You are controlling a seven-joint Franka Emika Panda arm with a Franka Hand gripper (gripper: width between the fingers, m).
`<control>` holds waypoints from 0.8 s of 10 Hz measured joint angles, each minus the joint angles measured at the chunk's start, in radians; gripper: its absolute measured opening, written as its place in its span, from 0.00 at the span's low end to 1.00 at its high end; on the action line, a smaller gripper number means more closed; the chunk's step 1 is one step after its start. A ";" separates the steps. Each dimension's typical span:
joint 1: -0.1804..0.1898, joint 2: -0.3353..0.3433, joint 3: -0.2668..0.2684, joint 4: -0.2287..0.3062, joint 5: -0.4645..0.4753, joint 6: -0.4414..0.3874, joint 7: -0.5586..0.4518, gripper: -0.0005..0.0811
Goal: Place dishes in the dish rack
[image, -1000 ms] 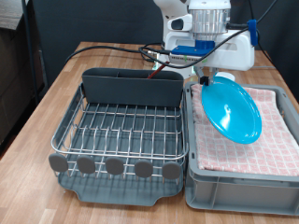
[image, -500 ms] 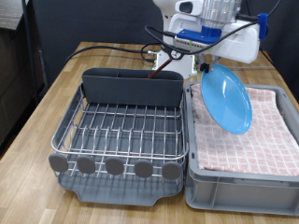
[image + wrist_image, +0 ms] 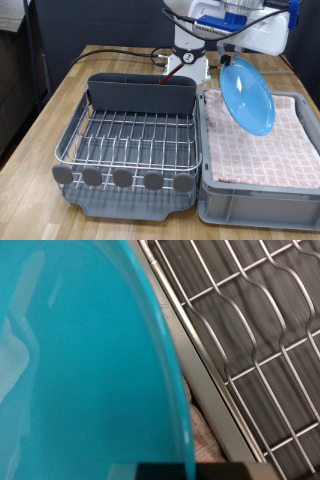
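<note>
Plate (image 3: 247, 95) hanging tilted over the cloth-lined tub (image 3: 262, 190), at the desk's right edge

Pinched at its upper rim by the gripper's fingers; rack (image 3: 128, 140) bare alongside

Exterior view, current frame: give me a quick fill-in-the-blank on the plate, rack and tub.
1. The gripper holds the ____ plate by its upper rim.
2. The plate hangs in the air above the grey tub lined with a pink ____ cloth.
3. The dish rack sits to the exterior view's ____ of the tub.
4. The number of dishes on the rack's wire grid is ____.

Missing words: blue; checked; left; zero
</note>
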State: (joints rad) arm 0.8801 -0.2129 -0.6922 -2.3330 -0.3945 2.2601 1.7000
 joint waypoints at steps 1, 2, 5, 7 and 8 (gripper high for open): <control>0.000 0.000 -0.001 0.001 -0.003 -0.008 -0.004 0.03; -0.001 0.000 -0.001 0.015 -0.023 -0.051 -0.014 0.03; -0.021 0.000 -0.001 0.105 -0.203 -0.229 -0.106 0.03; -0.041 0.003 -0.007 0.162 -0.339 -0.312 -0.226 0.03; -0.049 0.007 -0.017 0.186 -0.387 -0.336 -0.320 0.03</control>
State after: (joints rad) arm 0.8314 -0.2057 -0.7095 -2.1471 -0.7812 1.9238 1.3795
